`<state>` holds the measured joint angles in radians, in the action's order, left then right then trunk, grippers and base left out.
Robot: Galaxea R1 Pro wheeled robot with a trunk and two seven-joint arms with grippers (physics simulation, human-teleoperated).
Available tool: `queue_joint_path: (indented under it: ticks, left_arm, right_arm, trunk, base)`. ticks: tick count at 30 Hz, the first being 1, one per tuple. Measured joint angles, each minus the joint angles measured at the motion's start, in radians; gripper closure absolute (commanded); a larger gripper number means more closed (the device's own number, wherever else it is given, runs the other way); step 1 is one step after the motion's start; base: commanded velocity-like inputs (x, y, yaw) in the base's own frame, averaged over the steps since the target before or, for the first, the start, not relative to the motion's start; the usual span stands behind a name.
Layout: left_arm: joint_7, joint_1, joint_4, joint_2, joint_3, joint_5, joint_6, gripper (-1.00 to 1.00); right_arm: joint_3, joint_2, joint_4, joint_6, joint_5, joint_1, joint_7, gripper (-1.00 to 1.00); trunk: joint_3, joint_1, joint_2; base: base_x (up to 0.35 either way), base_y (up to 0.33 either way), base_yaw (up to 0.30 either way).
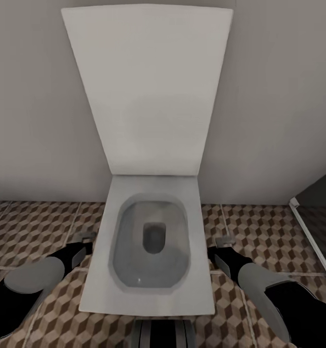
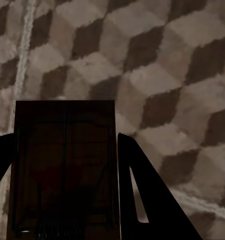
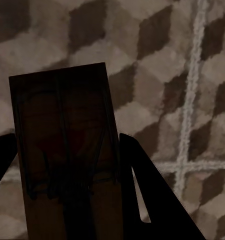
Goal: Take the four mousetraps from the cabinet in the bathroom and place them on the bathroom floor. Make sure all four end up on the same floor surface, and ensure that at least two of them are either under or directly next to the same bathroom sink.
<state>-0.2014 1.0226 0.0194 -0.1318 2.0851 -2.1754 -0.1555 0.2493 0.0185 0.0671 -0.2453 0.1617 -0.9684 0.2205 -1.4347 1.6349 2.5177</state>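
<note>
In the left wrist view a dark brown mousetrap [image 2: 65,165] sits between the two black fingers [image 2: 142,190] of my left gripper [image 2: 65,200], which is shut on it above the cube-patterned bathroom floor [image 2: 157,65]. The right wrist view has a second mousetrap [image 3: 67,150] clamped the same way in my right gripper [image 3: 67,195], over the floor [image 3: 157,55]. From the head view, my left gripper [image 1: 83,244] hangs left of a white toilet and my right gripper [image 1: 221,249] hangs right of it, both low over the floor [image 1: 32,227]. The cabinet and the sink are out of view.
A square white toilet [image 1: 151,290] with its lid up stands straight ahead against a grey wall [image 1: 32,96]. A glass panel with a white frame [image 1: 313,237] runs along the right. Tiled floor lies on both sides of the toilet.
</note>
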Motion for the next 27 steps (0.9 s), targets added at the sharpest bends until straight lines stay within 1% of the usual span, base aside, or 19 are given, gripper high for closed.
queue_joint_path:
  ticks: [27]
  left_arm:
    - [0.0, 0.0, 0.0, 0.0, 0.001, 0.0, 0.001, 1.0]
  right_arm:
    - [-0.004, -0.003, 0.003, 0.003, 0.001, 0.0, 0.008, 1.0]
  trunk:
    - [-0.104, 0.012, 0.006]
  base:
    - [0.0, 0.0, 0.0]
